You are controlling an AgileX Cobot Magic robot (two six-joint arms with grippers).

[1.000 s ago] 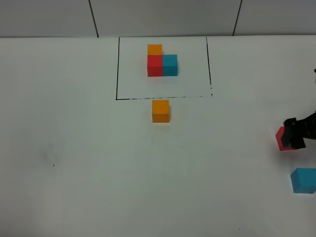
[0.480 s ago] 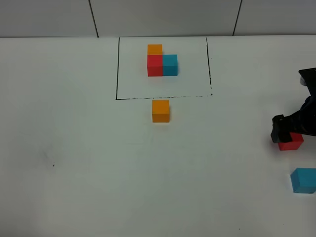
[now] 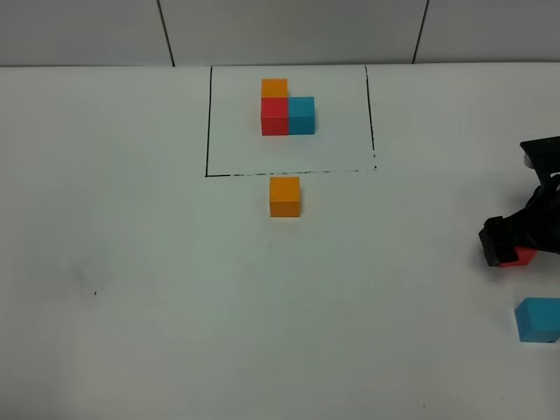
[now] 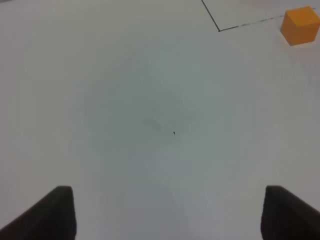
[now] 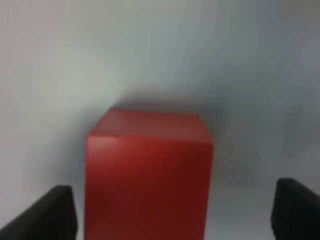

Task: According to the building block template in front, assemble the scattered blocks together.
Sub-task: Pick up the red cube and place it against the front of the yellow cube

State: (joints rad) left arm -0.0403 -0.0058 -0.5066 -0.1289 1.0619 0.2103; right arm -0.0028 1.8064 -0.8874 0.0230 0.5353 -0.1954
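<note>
My right tool (image 5: pixel 176 205) straddles the red block (image 3: pixel 523 257) at the right edge of the table (image 3: pixel 131 262), jaws apart with a gap on either side, gripping nothing. The left tool (image 4: pixel 167 210) gapes wide and empty. The block sits off-centre between the jaws, so I judge one finger could touch first and twist it. The orange block (image 3: pixel 284 196) lies just near of the template (image 3: pixel 287 109). The table is smooth and white, with a grey panelled wall beyond.

The right gripper (image 5: pixel 169 215) is straddling the red cube (image 5: pixel 150 150), jaws apart (gaps both sides); the left gripper (image 4: pixel 167 215) is hanging spread wide.
</note>
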